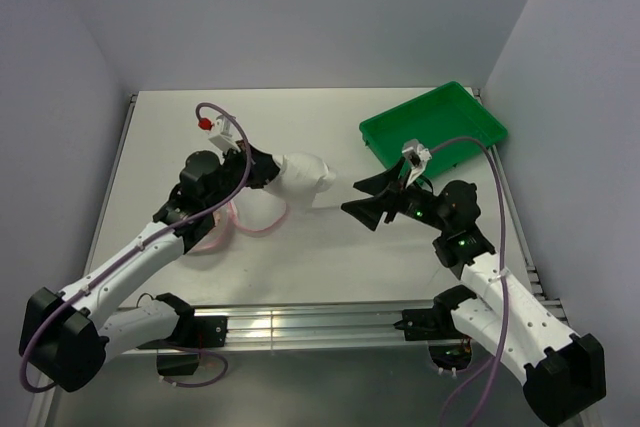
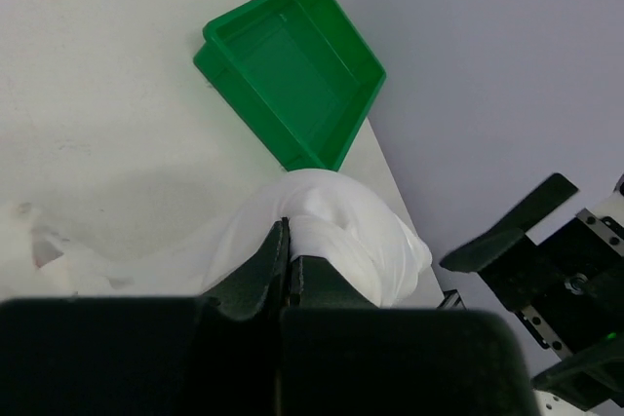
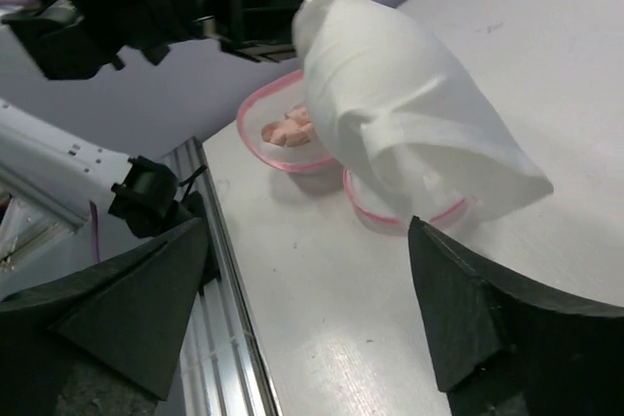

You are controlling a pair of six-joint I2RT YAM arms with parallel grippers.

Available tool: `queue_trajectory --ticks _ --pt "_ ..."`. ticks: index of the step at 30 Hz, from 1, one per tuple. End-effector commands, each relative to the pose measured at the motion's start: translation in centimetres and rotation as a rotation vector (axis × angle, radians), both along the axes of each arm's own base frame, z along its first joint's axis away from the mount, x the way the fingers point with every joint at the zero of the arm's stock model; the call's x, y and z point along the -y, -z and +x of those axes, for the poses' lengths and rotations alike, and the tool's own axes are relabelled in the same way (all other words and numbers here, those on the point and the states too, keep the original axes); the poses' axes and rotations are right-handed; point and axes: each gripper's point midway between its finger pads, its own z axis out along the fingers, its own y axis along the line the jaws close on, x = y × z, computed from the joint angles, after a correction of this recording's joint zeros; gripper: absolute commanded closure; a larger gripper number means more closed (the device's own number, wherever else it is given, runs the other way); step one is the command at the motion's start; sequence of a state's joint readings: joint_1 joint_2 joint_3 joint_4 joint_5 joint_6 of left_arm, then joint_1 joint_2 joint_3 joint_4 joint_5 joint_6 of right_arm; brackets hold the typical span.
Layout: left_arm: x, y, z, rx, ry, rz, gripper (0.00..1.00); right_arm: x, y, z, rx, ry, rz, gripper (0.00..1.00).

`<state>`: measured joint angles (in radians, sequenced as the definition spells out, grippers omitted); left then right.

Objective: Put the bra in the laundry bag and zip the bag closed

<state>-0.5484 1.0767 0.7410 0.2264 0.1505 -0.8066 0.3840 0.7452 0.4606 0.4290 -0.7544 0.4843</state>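
- Step in hand: we judge it to be holding up the soft white fabric laundry bag to open it; the bra with the pink rim (image 3: 278, 143) lies on the white table (image 1: 330, 257), under and just beside the hanging cloth
- Left gripper (image 1: 262, 169): clamped tight on one end of the bag and holding it lifted; the loose end hangs in the air well above the table
- Right gripper (image 1: 366, 197): fingers spread wide, holding nothing, near the bag's free end
- Advice: we would open the bag's mouth with the free fingers, tuck the whole bra inside, and keep fabric off the zipper before closing
- Count: one bra, one laundry bag, two grippers, and one green rectangular plastic tray (image 1: 470, 107) standing apart at the far right
- Unclear: a pinkish thing (image 3: 289, 129) shows inside a cup of the bra; we cannot tell what it is
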Motion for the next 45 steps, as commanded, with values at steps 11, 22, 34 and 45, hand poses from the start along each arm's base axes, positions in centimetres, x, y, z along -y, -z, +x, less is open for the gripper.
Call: queue_trajectory --ticks 11,22,34,45 --pt "1.1 -4.4 -1.9 0.110 0.043 -0.050 1.00 -1.1 -4.0 5.1 0.098 0.103 -0.151 0.00" --pt "1.9 -4.5 -2.7 0.116 0.083 -0.056 1.00 -5.2 -0.1 3.4 0.014 -0.168 -0.260 0.00" --pt "1.9 -4.9 -2.9 0.115 0.080 -0.052 1.00 -7.3 0.9 2.5 -0.062 -0.267 -0.237 0.00" --pt "1.8 -3.8 -2.9 0.100 0.034 0.009 1.00 -7.5 1.5 3.9 -0.048 -0.087 -0.420 0.00"
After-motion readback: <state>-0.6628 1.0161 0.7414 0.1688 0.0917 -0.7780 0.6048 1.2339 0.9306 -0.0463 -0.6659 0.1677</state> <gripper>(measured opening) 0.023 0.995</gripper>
